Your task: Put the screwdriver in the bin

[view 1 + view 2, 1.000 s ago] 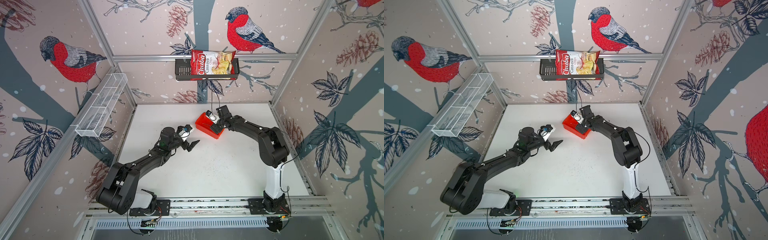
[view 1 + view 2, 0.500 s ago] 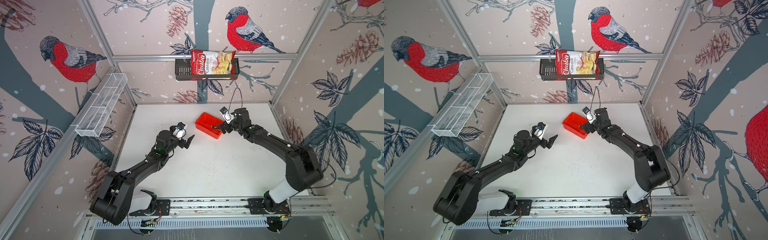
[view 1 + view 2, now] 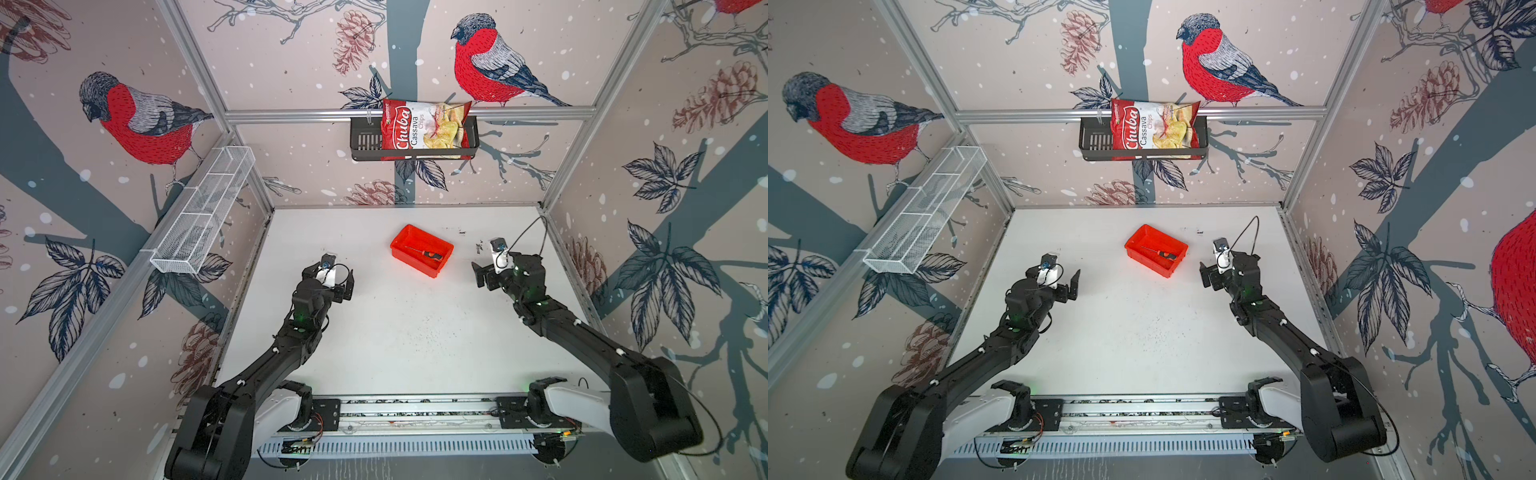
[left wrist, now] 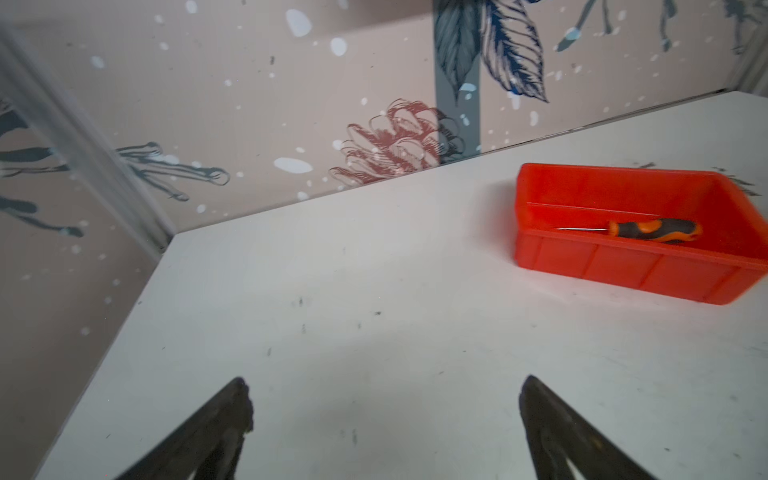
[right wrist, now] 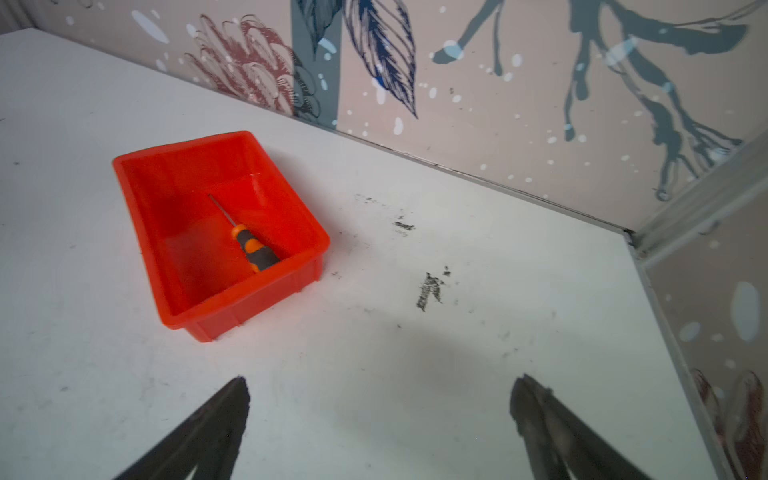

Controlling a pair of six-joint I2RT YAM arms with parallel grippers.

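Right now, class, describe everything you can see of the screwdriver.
The screwdriver is small, with a thin silver metal shaft and a stubby handle banded orange and black, which looks rubbery. It lies flat on the floor of the red-orange bin. The handle end is close to one short wall and the shaft points toward the middle. It looks whole. Nothing but the bin touches it.
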